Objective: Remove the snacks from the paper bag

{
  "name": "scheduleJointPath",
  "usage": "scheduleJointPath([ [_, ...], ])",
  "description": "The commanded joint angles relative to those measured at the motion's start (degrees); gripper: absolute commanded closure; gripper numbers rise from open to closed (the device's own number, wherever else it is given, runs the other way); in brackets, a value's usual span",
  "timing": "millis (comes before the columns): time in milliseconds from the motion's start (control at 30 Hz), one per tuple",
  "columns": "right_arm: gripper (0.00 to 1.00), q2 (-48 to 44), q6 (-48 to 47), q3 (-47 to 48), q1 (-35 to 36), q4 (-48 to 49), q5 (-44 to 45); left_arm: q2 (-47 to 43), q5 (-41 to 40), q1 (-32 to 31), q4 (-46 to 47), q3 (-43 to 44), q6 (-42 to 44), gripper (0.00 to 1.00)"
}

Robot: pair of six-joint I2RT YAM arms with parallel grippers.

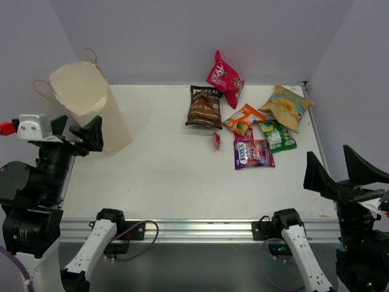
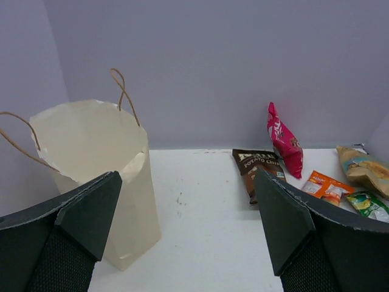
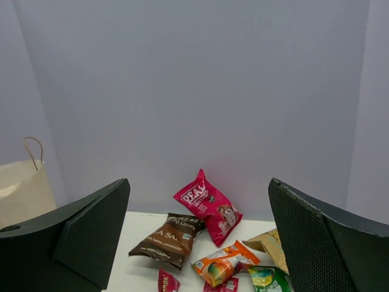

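Snacks on the table, bag upright

Bag [image 1: 91, 106] stands at the far left of the table [image 1: 158, 182], mouth open, handles up. Well apart, at the far right, lie the snacks: brown packet [image 1: 203, 106], pink packet [image 1: 225, 78] propped against the wall [image 1: 182, 36], then orange [image 1: 244, 118], tan [image 1: 287, 106], green [image 1: 278, 135] and purple [image 1: 253, 154] ones clustered together. A tiny red one [image 1: 216, 140] lies just near of the brown. Left fingers [image 1: 92, 132] hang spread wide beside the bag, holding nothing. Right fingers [image 1: 319, 176] sit at the near right, equally wide and empty.

Snacks [image 3: 209, 214] ahead — paper bag [image 3: 21, 190] left
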Motion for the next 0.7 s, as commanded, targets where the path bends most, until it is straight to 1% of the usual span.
scheduleJointPath([
  [0, 0.01, -1.5, -1.7, -0.9, 0.9, 2.3, 5.2, -1.4, -1.3, -1.7, -0.9, -1.9, 3.3, 0.0],
  [167, 0.01, -1.7, -4.1, 0.8, 1.1, 0.3, 5.2, -2.1, -2.3, -2.2, -1.0, -1.4, 3.4, 0.0],
  [367, 0.01, -0.8, -3.7, -0.4, 1.1, 3.6, 2.8, -2.5, -1.9, -2.2, -0.6, -2.7, 2.6, 0.0],
  [667, 0.01, 0.0, -2.9, -0.8, 1.1, 4.1, 2.2, -2.1, -2.4, -3.0, 2.0, -6.4, 2.6, 0.0],
])
